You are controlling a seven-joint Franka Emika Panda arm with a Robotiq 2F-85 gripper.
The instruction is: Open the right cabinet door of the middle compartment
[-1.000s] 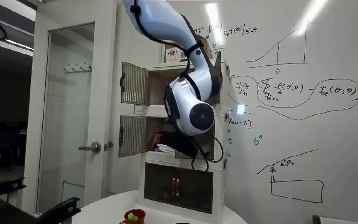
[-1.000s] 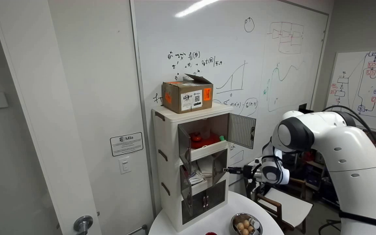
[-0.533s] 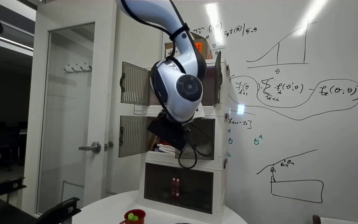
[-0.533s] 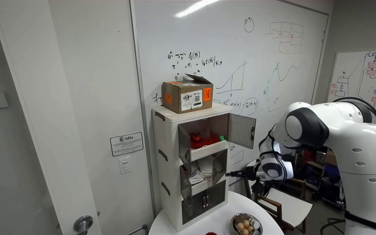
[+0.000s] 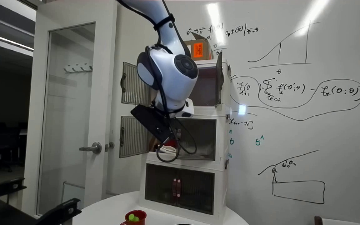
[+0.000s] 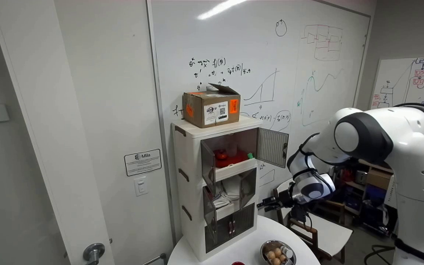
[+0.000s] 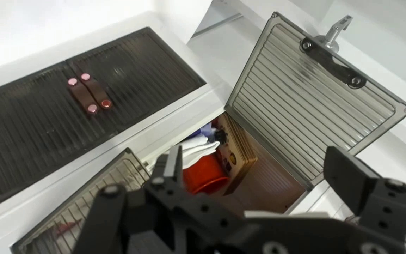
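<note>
The middle compartment [image 6: 230, 211] of the white cabinet shows in both exterior views, with its frame also in an exterior view [image 5: 220, 134]. Its ribbed grey right door [image 6: 248, 187] stands partly open; it also shows in an exterior view [image 5: 200, 140] and at the lower left of the wrist view [image 7: 83, 208]. The left door [image 5: 134, 136] stands wide open, at the upper right of the wrist view [image 7: 312, 95]. My gripper [image 6: 264, 205] is open and empty, with its fingers apart in the wrist view [image 7: 254, 162]. It is in front of the compartment, apart from the right door's edge.
Inside lie a red container [image 7: 206, 174], white cloths [image 7: 196, 151] and wooden boards [image 7: 240, 151]. Top-tier doors stick out open, left [image 5: 136, 84] and right [image 6: 273, 148]. Bottom doors [image 5: 195, 190] are shut. A bowl of eggs [image 6: 271, 246] and a red mug [image 5: 140, 218] stand on the table.
The arm has drawn back from the right door's edge, and the gripper has moved sideways and tilted. The wrist has turned and shifted left and up in an exterior view. The doors look unmoved.
</note>
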